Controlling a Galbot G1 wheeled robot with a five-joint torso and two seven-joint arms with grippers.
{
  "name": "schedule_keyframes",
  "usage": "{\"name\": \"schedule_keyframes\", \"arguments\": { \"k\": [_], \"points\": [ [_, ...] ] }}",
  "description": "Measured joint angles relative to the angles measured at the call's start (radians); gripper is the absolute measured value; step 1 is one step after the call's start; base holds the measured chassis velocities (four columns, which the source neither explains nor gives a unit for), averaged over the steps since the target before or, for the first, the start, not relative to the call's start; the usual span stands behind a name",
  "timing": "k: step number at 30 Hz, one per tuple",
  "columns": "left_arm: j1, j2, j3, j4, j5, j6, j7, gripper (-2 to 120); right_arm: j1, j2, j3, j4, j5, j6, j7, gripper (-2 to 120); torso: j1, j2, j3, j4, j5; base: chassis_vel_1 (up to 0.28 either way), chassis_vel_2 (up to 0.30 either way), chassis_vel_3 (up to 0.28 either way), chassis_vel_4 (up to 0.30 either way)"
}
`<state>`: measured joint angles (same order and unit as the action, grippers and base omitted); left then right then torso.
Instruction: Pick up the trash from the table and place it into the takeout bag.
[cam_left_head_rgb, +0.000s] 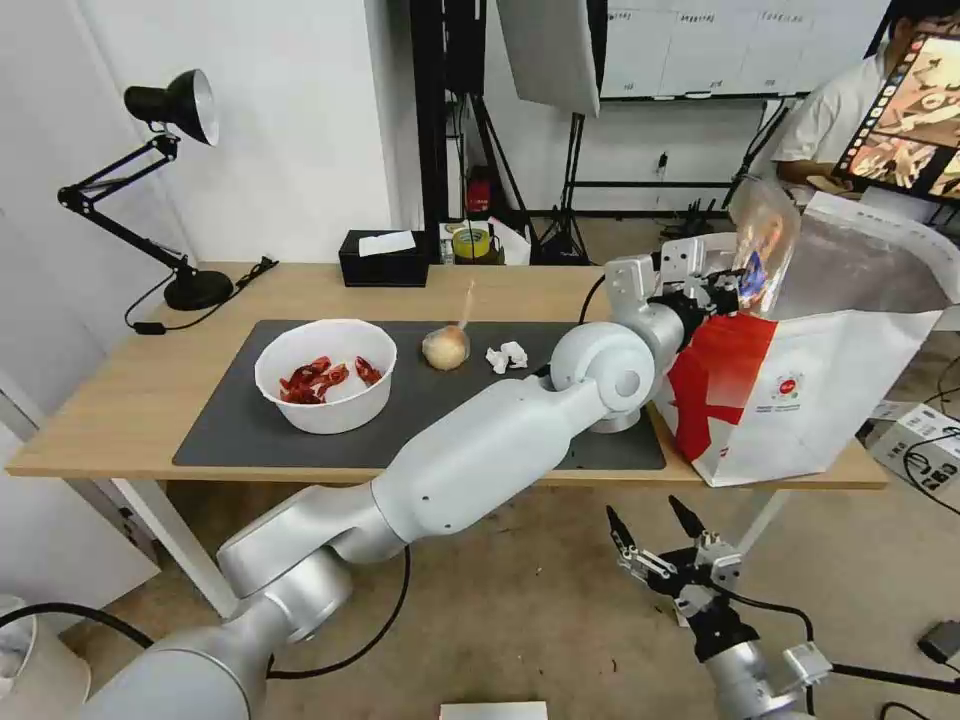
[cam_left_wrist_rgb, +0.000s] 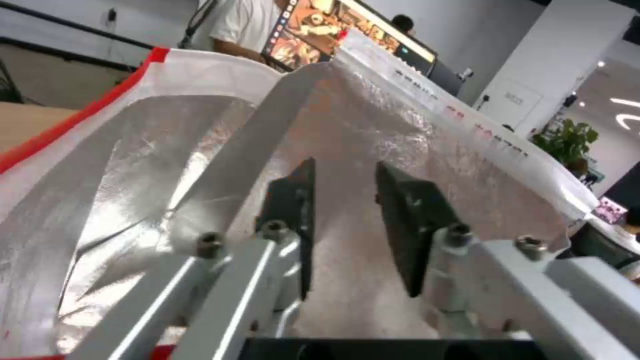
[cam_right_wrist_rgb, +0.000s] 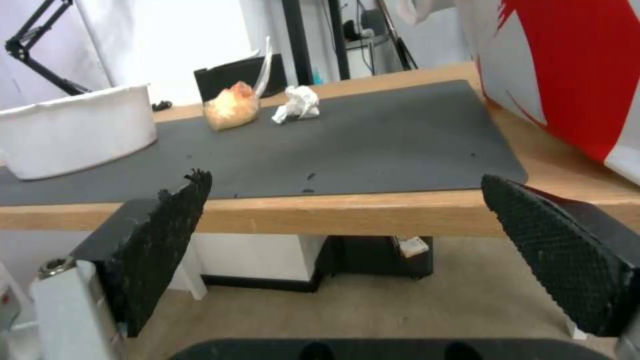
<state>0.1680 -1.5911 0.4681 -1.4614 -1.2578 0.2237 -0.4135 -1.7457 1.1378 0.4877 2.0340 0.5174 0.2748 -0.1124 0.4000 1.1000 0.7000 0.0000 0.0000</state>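
Left gripper (cam_left_wrist_rgb: 343, 212), jaws apart, at the foil-lined white-and-red takeout bag (cam_left_head_rgb: 800, 390) mouth, far right; clear plastic pouch (cam_left_head_rgb: 763, 243) at its rim. Withdraw straight, avoiding strap (cam_left_wrist_rgb: 250, 145). Right gripper (cam_left_head_rgb: 660, 535) idle, spread.

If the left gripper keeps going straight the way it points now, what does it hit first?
Most likely the silver foil lining inside the takeout bag. The left gripper points into the bag's open mouth, fingers open and empty; depth to the lining is unclear.
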Motion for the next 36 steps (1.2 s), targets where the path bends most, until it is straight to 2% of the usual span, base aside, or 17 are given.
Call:
{"name": "schedule_keyframes", "arguments": {
  "k": [2,5,6,8,9,12,13,16,19,20,23,24,29,30,31,35,36],
  "points": [
    [0.001,0.000,-0.003,0.001,-0.001,0.000,0.000,38,0.000,0.000,-0.003,-0.002,0.000,0.000,0.000,100,0.000,0.000,0.000,-0.0001,0.0000,0.000,0.000,0.000,0.000],
    [0.001,0.003,-0.015,-0.004,-0.002,0.000,0.000,56,0.002,0.000,-0.008,-0.004,0.000,-0.001,0.000,100,0.000,0.000,0.000,-0.0001,0.0000,0.000,0.000,0.000,0.000],
    [0.001,0.003,-0.015,-0.004,-0.002,0.000,0.000,56,0.002,0.000,-0.008,-0.004,0.000,-0.001,0.000,100,0.000,0.000,0.000,-0.0001,0.0000,0.000,0.000,0.000,0.000],
    [-0.001,0.006,-0.025,-0.015,-0.002,-0.001,0.000,65,0.004,0.000,-0.010,-0.004,0.000,-0.001,0.000,100,0.000,0.000,0.000,0.0000,0.0000,0.000,0.000,0.000,0.000],
    [-0.001,0.006,-0.025,-0.015,-0.002,-0.001,0.000,65,0.004,0.000,-0.010,-0.004,0.000,-0.001,0.000,100,0.000,0.000,0.000,0.0000,0.0000,0.000,0.000,0.000,0.000],
    [-0.008,0.012,-0.039,-0.031,-0.002,-0.007,0.001,79,0.007,-0.002,-0.013,-0.003,0.000,-0.002,0.000,100,0.000,0.000,0.000,-0.0001,-0.0001,0.000,0.000,0.000,0.000],
    [-0.008,0.012,-0.039,-0.031,-0.002,-0.007,0.001,79,0.007,-0.002,-0.013,-0.003,0.000,-0.002,0.000,100,0.000,0.000,0.000,-0.0001,-0.0001,0.000,0.000,0.000,0.000],
    [-0.014,0.036,-0.045,-0.057,-0.002,-0.019,0.002,94,0.010,-0.003,-0.017,0.001,0.000,-0.003,0.001,100,0.000,0.000,0.000,-0.0001,-0.0001,0.000,0.000,0.000,0.000],
    [-0.014,0.078,-0.054,-0.096,-0.003,-0.024,0.003,99,0.013,-0.006,-0.018,0.007,0.000,-0.005,0.001,100,0.000,0.000,0.000,-0.0001,-0.0001,0.000,0.000,0.000,0.000],
    [-0.014,0.078,-0.054,-0.096,-0.003,-0.024,0.003,99,0.013,-0.006,-0.018,0.007,0.000,-0.005,0.001,100,0.000,0.000,0.000,-0.0001,-0.0001,0.000,0.000,0.000,0.000],
    [-0.003,0.160,-0.077,-0.159,-0.024,-0.025,0.000,100,0.014,-0.011,-0.020,0.017,0.002,-0.005,0.001,100,0.000,0.000,0.000,0.0000,-0.0003,0.000,0.000,0.000,0.000],
    [-0.003,0.160,-0.077,-0.159,-0.024,-0.025,0.000,100,0.014,-0.011,-0.020,0.017,0.002,-0.005,0.001,100,0.000,0.000,0.000,0.0000,-0.0003,0.000,0.000,0.000,0.000],
    [0.047,0.277,-0.111,-0.251,-0.030,-0.044,-0.003,100,0.024,-0.016,-0.020,0.024,0.003,-0.005,0.008,100,0.000,0.000,0.000,0.0001,-0.0004,0.000,0.000,0.000,0.000],
    [0.067,0.310,-0.119,-0.274,-0.019,-0.055,-0.003,100,0.028,-0.019,-0.022,0.024,0.003,-0.005,0.013,100,0.000,0.000,0.000,-0.0001,-0.0005,0.000,0.000,0.000,0.000],
    [0.067,0.310,-0.119,-0.274,-0.019,-0.055,-0.003,100,0.028,-0.019,-0.022,0.024,0.003,-0.005,0.013,100,0.000,0.000,0.000,-0.0001,-0.0005,0.000,0.000,0.000,0.000],
    [0.171,0.421,-0.164,-0.354,0.045,-0.083,0.022,100,0.038,-0.024,-0.034,0.027,0.003,-0.007,0.019,100,0.000,0.000,0.000,0.0002,-0.0006,0.000,0.000,0.000,0.000],
    [0.171,0.421,-0.164,-0.354,0.045,-0.083,0.022,100,0.038,-0.024,-0.034,0.027,0.003,-0.007,0.019,100,0.000,0.000,0.000,0.0002,-0.0006,0.000,0.000,0.000,0.000]
  ]
}}
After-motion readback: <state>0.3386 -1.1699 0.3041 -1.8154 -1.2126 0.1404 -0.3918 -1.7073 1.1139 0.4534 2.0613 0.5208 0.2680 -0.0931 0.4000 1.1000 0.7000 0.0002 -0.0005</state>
